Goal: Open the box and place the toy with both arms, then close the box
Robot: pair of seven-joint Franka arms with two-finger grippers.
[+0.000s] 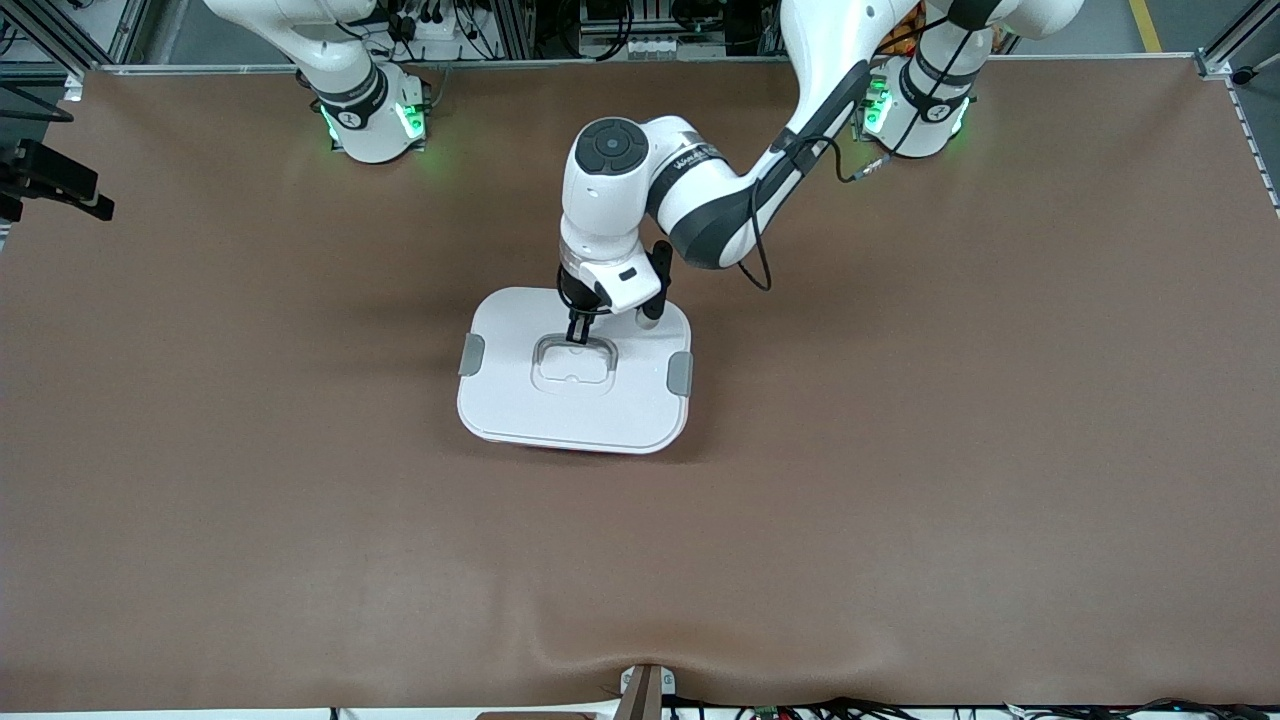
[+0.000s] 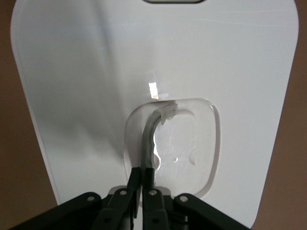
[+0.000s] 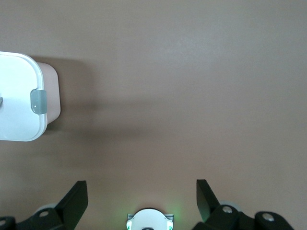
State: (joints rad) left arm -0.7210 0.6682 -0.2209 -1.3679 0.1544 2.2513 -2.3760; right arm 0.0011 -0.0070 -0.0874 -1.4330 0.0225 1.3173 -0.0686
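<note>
The right arm waits near its base at its own end of the brown table [image 1: 300, 480]; its black two-finger right gripper [image 3: 142, 197] hangs above bare tabletop with the fingers [image 3: 74, 201] spread wide apart and nothing between them, and the rounded-rectangular translucent pink plastic box [image 3: 50, 91] lies well off to one side of those fingers, one grey side clip [image 3: 38, 101] facing them. At mid-table the box [image 1: 575, 372] stands closed under its white lid [image 2: 96, 96], a grey clip [image 1: 471, 354] on each short side. The left arm reaches across from its base, and the black left gripper [image 1: 577, 330] points straight down into the recessed well of the lid. Its fingers [image 2: 135, 184] are pressed together, pinching the clear-grey lid handle [image 2: 149, 139], which rises in an arc from the recess directly between the fingertips. The plush toy appears in no view.
</note>
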